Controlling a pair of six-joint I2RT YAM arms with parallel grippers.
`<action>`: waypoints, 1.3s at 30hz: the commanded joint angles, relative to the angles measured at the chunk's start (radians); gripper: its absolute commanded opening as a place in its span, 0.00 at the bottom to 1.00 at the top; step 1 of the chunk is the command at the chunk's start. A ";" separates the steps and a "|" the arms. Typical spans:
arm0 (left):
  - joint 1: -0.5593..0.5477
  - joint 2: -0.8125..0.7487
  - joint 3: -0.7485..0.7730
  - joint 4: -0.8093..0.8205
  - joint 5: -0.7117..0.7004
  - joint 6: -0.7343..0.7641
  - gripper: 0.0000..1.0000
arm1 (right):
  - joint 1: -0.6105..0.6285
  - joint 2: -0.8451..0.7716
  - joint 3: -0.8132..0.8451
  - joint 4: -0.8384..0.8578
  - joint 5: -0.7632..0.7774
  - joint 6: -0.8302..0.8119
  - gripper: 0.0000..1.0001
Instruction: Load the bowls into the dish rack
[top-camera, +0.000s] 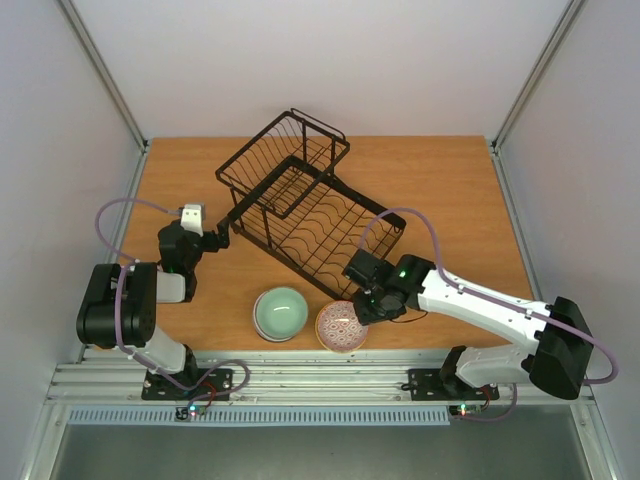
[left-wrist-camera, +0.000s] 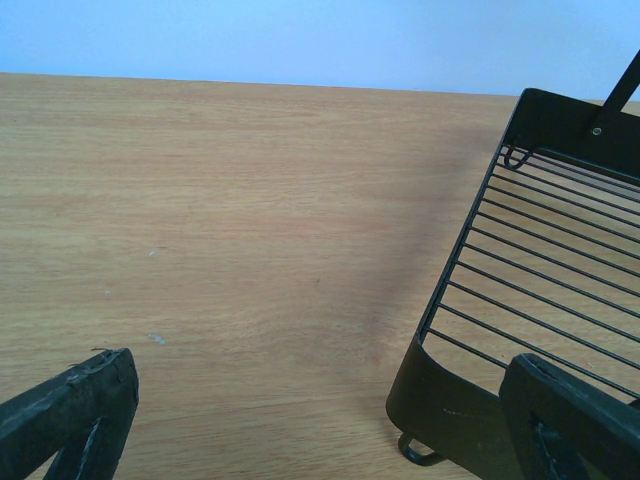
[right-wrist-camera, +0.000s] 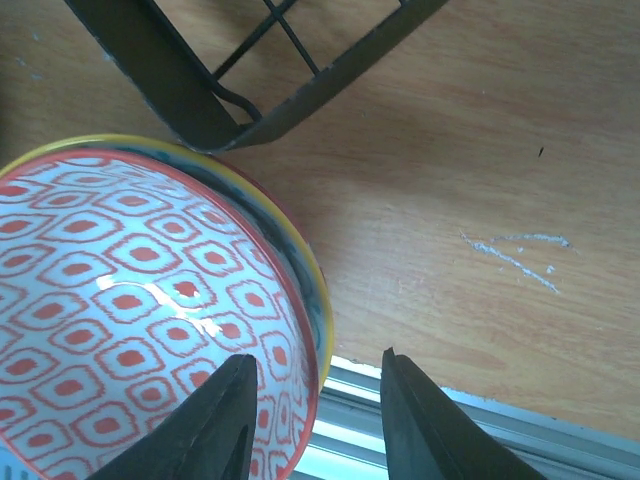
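The right gripper is down over the red bowl at the near edge of the table. In the right wrist view its jaws straddle the bowl's rim on the side toward the table edge. One finger is inside, against or very near the patterned inner wall. The other stands outside, with a strip of table showing between it and the yellow-edged rim of another bowl beneath. The jaws are part open and nothing is gripped. The bowl sits upright in that lower bowl, and its far rim lies just beside a corner of the rack; whether they touch cannot be told.

The left gripper is low at the rack's left corner, spread wide and holding nothing. In the left wrist view one fingertip is over bare wood. The other overlaps the rack's corner wall; contact cannot be told.

The green bowl sits upright in another bowl just left of the red one, close to it. The bowls are outside the rack, just in front of its near side. The rack lies askew across the middle of the table, its raised basket end toward the far side.
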 joint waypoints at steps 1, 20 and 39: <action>-0.004 -0.004 0.021 0.022 0.000 0.017 0.99 | 0.013 0.010 -0.023 0.019 0.021 0.048 0.35; -0.004 -0.017 0.021 0.013 0.012 0.016 0.90 | 0.048 0.039 -0.022 0.047 0.022 0.037 0.01; 0.042 -0.308 0.482 -1.296 0.437 0.413 0.55 | 0.049 0.026 0.213 -0.067 0.178 -0.108 0.01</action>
